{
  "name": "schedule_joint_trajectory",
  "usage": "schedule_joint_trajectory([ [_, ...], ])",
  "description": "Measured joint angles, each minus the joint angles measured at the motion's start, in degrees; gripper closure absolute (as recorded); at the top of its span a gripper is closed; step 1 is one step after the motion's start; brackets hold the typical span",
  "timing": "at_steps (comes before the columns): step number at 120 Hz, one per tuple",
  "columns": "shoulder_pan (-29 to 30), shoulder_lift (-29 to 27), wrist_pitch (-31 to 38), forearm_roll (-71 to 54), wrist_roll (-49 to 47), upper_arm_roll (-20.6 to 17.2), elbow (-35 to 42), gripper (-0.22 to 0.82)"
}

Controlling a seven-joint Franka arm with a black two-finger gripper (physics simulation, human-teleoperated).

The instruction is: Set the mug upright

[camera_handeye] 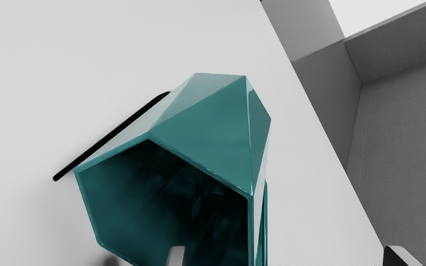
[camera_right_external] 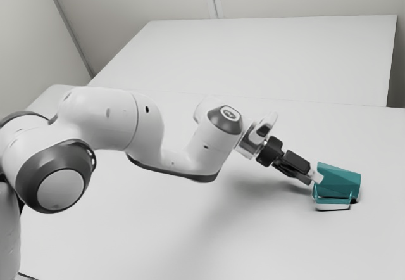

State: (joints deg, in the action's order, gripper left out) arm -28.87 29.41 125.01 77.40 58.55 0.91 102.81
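The gripper (camera_right_external: 315,177) is wide open; the mug (camera_right_external: 343,182) lies sideways toward exterior view's four o'clock. Pinch its wall (camera_handeye: 250,229) gently before tilting.

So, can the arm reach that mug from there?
Probably yes: the gripper stands open by the mug, one fingertip at its mouth, the other past its side, and nothing visible blocks the way.

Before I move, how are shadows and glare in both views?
Exterior view: broad, soft shadow on the table below the arm. Wrist view: the mug catches pale sheen, its inside sinks toward black; whether the black strip beside it is shadow, I can't tell.
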Motion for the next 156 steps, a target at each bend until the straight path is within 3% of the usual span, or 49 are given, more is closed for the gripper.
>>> schedule_joint_trajectory([
  [60, -2.13, 1.96, 0.01, 0.65, 2.25, -0.02, -2.48, 0.04],
  [156, -3.18, 1.99, 0.43, 1.02, 3.51, 0.21, -3.44, 0.71],
])
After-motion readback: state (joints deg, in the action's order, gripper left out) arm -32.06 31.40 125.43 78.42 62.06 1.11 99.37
